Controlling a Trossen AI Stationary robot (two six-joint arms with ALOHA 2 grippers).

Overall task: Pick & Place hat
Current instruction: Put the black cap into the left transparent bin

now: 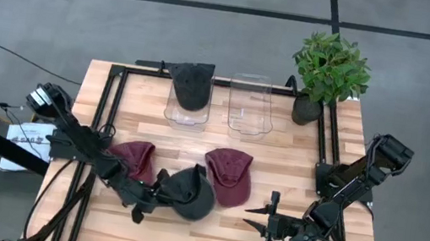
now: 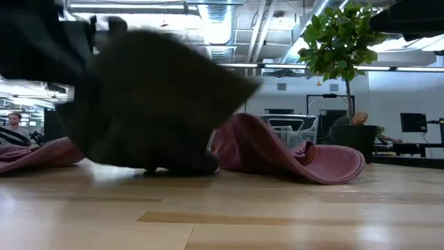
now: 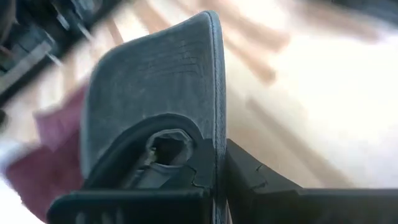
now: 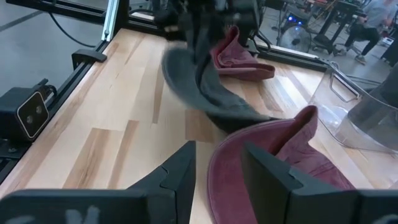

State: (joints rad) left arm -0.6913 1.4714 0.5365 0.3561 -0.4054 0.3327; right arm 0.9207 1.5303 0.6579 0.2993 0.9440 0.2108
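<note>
Closest to the front edge of the table, the right gripper hangs above the wood with its fingers spread and nothing between them, pointing across toward the middle. Just beyond its fingertips sits a maroon cap, well within that arm's reach.

A little further in, the left gripper is pressed together on the brim of a dark grey cap. From the left wrist camera the brim runs edge-on between the fingers, with the crown standing out ahead of the claw. The cap seems only partly off the table, its far side touching the wood near the maroon one. A second maroon cap lies under the left arm.

Further back stand two clear bins: the left bin already holds a dark cap, the right bin looks empty. So the grey cap's likely way runs away from the front edge, toward those bins. A potted plant stands at the far right corner.

No readable brand or writing shows on any cap.
</note>
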